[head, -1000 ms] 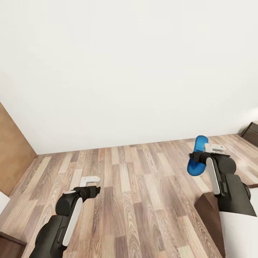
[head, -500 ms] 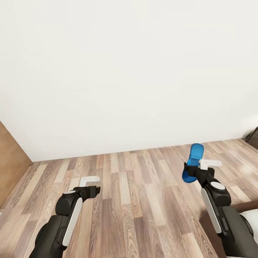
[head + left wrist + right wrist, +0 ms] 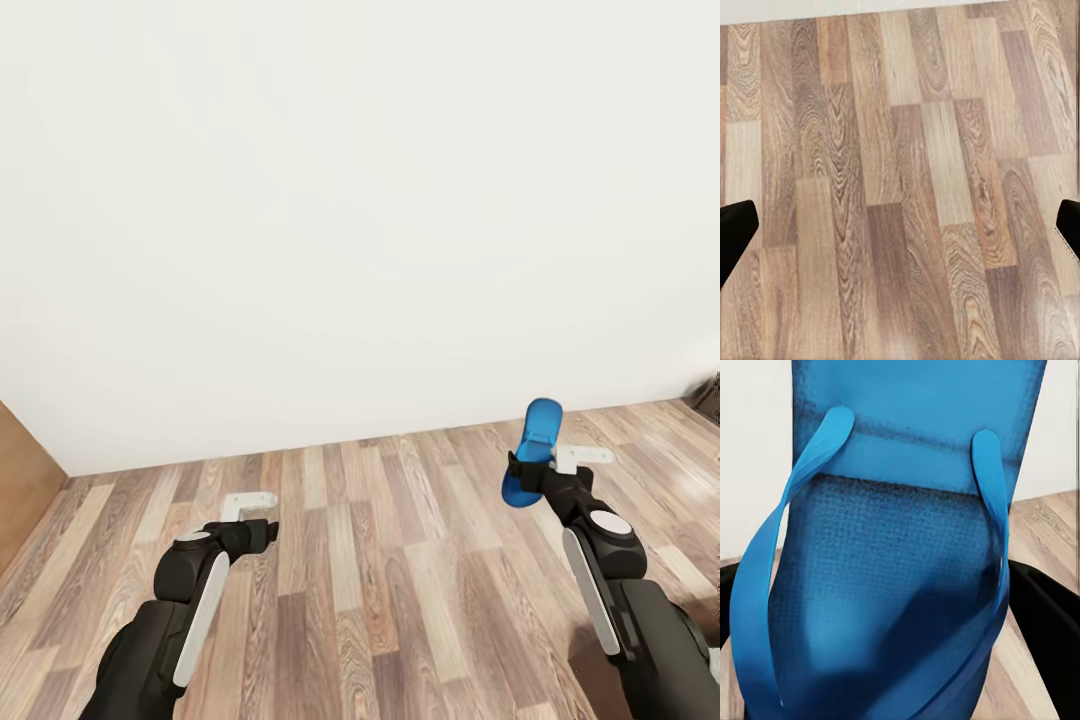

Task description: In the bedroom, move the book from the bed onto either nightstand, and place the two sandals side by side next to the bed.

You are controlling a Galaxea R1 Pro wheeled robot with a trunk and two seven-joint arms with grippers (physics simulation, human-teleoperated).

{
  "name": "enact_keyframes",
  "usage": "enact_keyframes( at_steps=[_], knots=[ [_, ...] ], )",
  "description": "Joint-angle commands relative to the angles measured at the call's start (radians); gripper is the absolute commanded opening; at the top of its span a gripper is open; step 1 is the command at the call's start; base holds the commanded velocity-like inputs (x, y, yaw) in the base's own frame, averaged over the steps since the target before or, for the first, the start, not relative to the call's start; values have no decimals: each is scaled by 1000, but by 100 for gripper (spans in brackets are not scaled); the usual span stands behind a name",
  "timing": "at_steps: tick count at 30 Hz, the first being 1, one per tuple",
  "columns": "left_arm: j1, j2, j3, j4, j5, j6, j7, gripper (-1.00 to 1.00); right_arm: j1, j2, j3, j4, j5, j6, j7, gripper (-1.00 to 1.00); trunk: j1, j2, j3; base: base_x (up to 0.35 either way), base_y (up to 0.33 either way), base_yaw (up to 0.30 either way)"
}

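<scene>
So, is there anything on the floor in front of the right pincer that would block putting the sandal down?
Nothing visible does. The right pincer holds the blue sandal up above the wood-plank floor, and the planks ahead run bare to the white wall. A corner of the bed is in view at the lower right, and the floor beside it is bare.

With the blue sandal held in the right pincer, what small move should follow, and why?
Probably keep turning the base toward the bed. The right pincer grips the sandal above bare wood floor, facing a white wall, with only a corner of the bed in sight at the lower right.
</scene>
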Motion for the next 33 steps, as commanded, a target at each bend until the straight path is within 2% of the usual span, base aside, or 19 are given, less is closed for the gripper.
enact_keyframes(
  at_steps=[1, 6, 10, 33],
  knots=[
    [-1, 0, 0, -1, 6, 4, 8, 100, -1, -1, 1, -1, -8, 6, -7, -100, -3, 7, 3, 218, 0, -215],
    [-1, 0, 1, -1, 6, 4, 8, 100, -1, -1, 1, -1, -8, 55, -9, -100, -23, 42, 23, 54, 0, -243],
    [-1, 0, 1, -1, 6, 4, 8, 100, -1, -2, 1, -1, -8, 62, -9, -100, -38, 70, 41, 4, 0, -151],
    [-1, -1, 0, -1, 6, 3, 8, 100, -1, -2, 3, -1, -7, 82, -9, -100, -126, 231, 150, 0, 0, -6]
  ],
)
